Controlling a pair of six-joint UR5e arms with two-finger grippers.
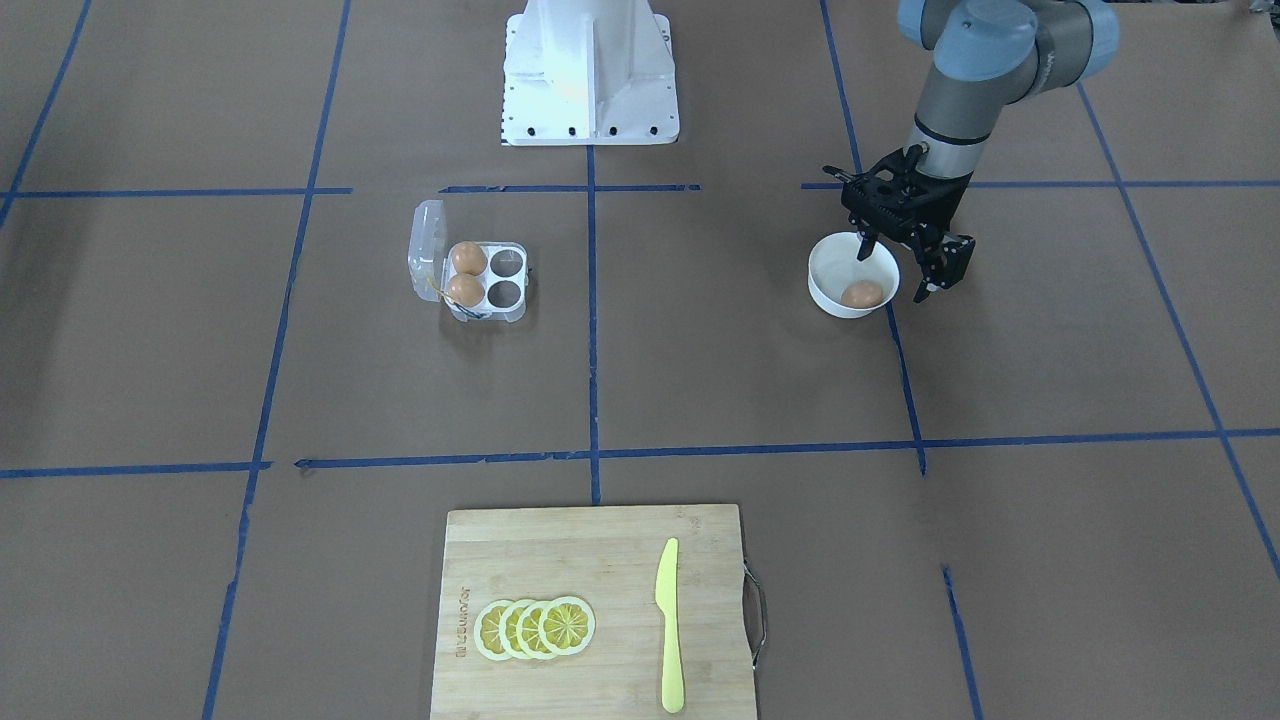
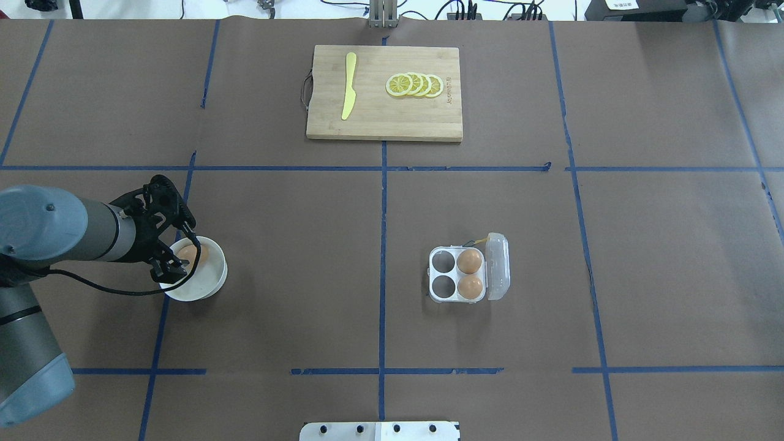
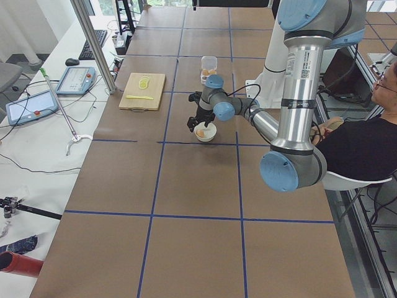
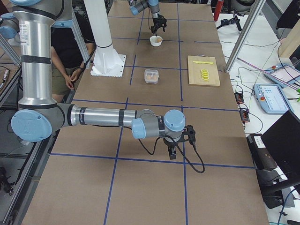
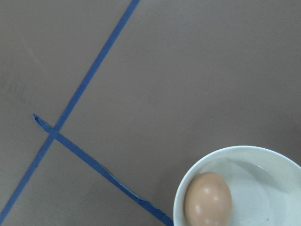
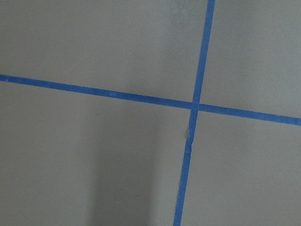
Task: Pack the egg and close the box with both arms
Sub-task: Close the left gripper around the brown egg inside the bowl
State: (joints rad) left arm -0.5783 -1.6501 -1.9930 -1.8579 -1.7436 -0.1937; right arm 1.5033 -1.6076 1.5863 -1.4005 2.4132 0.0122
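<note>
The clear egg box (image 1: 497, 292) lies open mid-table, its lid (image 1: 425, 238) folded back. Two eggs (image 1: 467, 258) fill the cells beside the lid; the two other cells are empty. It also shows in the overhead view (image 2: 442, 274). A third egg (image 1: 861, 294) lies in a white bowl (image 1: 833, 266); the left wrist view shows the egg (image 5: 208, 198) too. My left gripper (image 1: 891, 276) is open and hovers over the bowl, one finger on each side of the egg, empty. My right gripper (image 4: 171, 152) shows only in the exterior right view, far from the box; it is open.
A wooden cutting board (image 1: 560, 560) with lemon slices (image 1: 535, 627) and a yellow knife (image 1: 668, 625) lies at the table edge across from the robot. The white pedestal base (image 1: 590, 75) stands on the robot's side. Blue tape lines cross the brown table.
</note>
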